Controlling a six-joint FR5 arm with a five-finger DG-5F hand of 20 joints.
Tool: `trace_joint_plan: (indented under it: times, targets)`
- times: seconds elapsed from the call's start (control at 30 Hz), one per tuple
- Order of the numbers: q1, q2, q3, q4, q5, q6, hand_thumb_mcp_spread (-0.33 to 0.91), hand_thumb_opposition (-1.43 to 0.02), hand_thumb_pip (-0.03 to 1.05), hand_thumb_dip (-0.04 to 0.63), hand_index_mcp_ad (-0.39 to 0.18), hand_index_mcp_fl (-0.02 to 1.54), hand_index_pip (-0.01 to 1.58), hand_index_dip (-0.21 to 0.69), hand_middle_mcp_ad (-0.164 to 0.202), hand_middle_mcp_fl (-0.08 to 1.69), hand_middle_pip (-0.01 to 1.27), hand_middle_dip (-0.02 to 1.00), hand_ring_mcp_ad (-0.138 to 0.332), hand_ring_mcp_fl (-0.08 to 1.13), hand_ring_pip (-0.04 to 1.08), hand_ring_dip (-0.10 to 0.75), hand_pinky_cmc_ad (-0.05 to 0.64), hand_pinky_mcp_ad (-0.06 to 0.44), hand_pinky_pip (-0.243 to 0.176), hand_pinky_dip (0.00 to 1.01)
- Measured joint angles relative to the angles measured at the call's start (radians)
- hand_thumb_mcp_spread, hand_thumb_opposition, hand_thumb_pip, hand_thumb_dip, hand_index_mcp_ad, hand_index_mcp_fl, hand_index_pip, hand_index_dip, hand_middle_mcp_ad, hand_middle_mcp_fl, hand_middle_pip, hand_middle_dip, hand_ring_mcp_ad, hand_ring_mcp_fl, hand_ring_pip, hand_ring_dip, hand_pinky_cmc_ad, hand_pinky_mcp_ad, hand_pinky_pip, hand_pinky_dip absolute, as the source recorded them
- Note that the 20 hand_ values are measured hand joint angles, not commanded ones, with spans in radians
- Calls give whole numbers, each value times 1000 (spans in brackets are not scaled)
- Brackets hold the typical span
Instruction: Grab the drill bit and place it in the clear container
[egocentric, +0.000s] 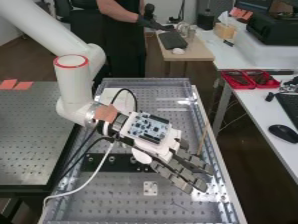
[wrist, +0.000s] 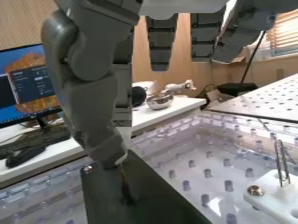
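High view: the hand hangs over the clear tray; whether it is spread or pinching, I cannot tell.
In the wrist view a slim, blurred thing, seemingly the drill bit, is just below the hand, in front of a black plate. A pronged white block is cut off; red bins stand on the desk.

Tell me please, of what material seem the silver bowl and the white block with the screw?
The bowl looks like polished metal: bright highlights on its curved side. The block seems to be matte plastic, by its even, dull white face, though painted metal is possible.
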Motion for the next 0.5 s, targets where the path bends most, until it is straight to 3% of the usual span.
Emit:
trace_joint_plan:
  times: [0.1, 0.5]
  targets:
    - [0, -2, 0, 7, 3, -1, 677, -923, 393, 314, -185, 747, 1038, 293, 61, 73, 154, 112, 215, 12, 93, -5, 251, 169, -89, 175]
    - [1, -5, -12, 56, 5, 8, 693, -990, 389, 314, -185, 855, 972, 291, 58, 159, 154, 108, 213, 24, 94, -5, 244, 169, -89, 175]
